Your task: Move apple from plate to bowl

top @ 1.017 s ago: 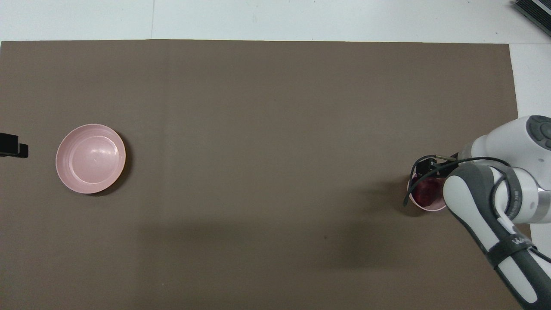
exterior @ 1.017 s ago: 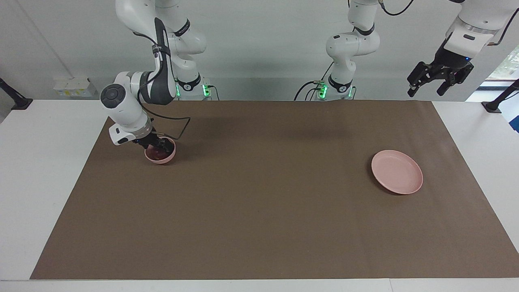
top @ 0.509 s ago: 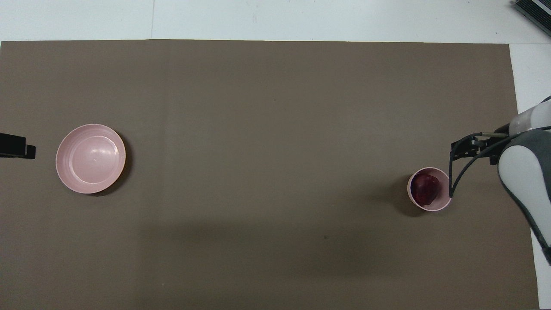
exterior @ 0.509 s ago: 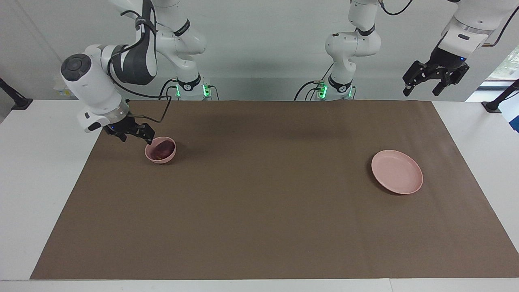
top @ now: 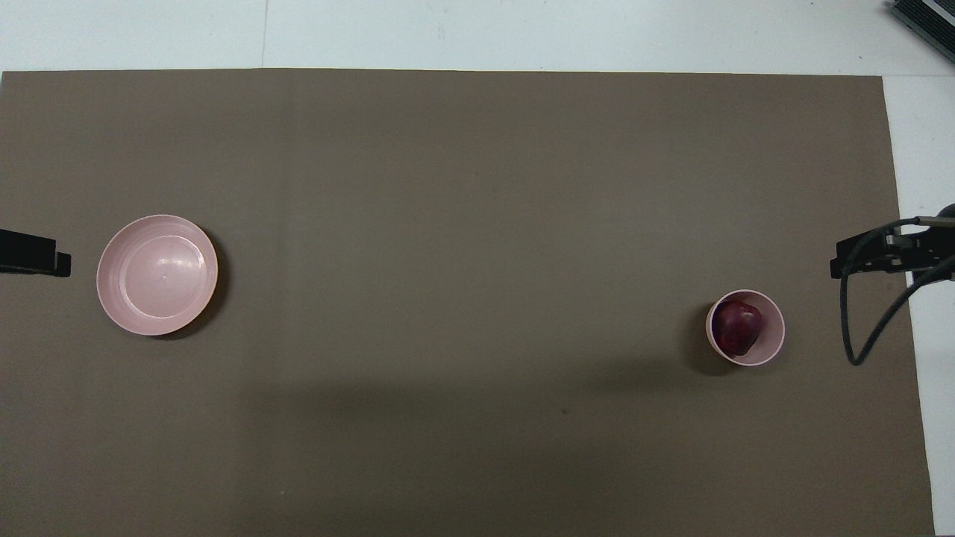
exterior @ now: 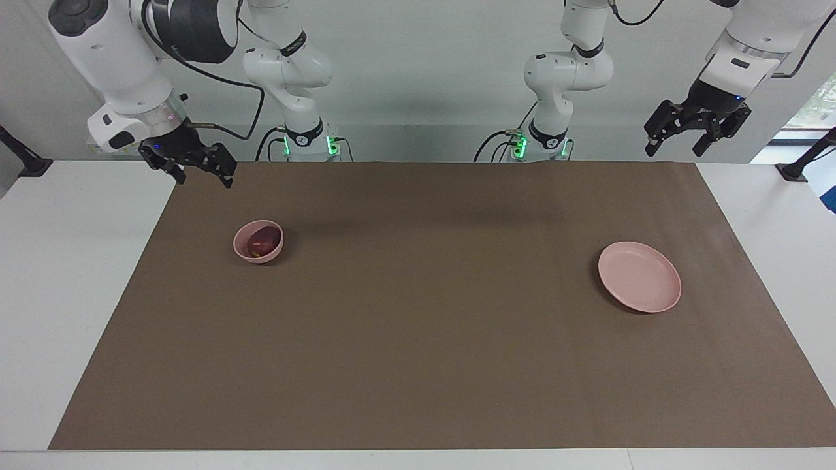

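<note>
The dark red apple lies in the small deep pink bowl toward the right arm's end of the mat; in the overhead view the apple fills much of the bowl. The flat pink plate is bare toward the left arm's end and also shows in the overhead view. My right gripper is open and empty, raised over the mat's edge, apart from the bowl; its tip shows in the overhead view. My left gripper is open and empty, raised high at its own end, waiting.
A brown mat covers most of the white table. A black cable hangs from the right arm's wrist beside the bowl.
My right gripper has come up out of the bowl, leaving the apple in it, and has risen toward its own end of the table. The left gripper has shifted slightly.
</note>
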Available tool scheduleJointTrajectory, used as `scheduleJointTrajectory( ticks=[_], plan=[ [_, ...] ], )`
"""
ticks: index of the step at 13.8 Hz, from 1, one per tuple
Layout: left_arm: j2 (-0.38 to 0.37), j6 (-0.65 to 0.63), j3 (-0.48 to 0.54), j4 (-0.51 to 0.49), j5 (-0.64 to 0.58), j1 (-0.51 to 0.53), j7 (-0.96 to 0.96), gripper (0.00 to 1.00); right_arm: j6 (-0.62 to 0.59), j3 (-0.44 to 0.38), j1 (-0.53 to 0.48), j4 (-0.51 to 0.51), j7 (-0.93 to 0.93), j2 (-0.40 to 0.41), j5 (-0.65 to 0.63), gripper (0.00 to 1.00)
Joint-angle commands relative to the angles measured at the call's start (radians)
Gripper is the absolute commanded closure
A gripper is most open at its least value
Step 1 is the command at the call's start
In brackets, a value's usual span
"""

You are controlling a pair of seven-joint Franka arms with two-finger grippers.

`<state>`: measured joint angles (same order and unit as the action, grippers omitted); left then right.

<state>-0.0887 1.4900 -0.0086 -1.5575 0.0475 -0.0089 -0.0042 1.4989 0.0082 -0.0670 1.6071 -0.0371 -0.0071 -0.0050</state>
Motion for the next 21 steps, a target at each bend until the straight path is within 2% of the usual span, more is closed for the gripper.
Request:
scheduleJointTrajectory(
  ticks=[1, 2, 5, 21],
  plan=[
    [-0.011, -0.019, -0.005, -0.015, -0.006, 0.017, 0.029, 0.00, -0.089, 0.019, -0.001, -0.097, -0.017, 0.015, 0.005, 0.00],
    [-0.011, -0.028, -0.005, -0.015, -0.008, 0.020, 0.030, 0.00, -0.112, 0.024, 0.001, -0.123, -0.017, 0.021, 0.005, 0.00],
    [-0.011, -0.031, -0.005, -0.015, -0.044, 0.021, 0.032, 0.00, -0.111, 0.029, 0.000, -0.118, -0.010, 0.010, 0.005, 0.00],
    [-0.003, -0.040, -0.002, -0.019, -0.032, 0.033, 0.024, 0.00, -0.051, 0.015, -0.028, -0.116, -0.012, 0.010, -0.010, 0.00]
  ],
)
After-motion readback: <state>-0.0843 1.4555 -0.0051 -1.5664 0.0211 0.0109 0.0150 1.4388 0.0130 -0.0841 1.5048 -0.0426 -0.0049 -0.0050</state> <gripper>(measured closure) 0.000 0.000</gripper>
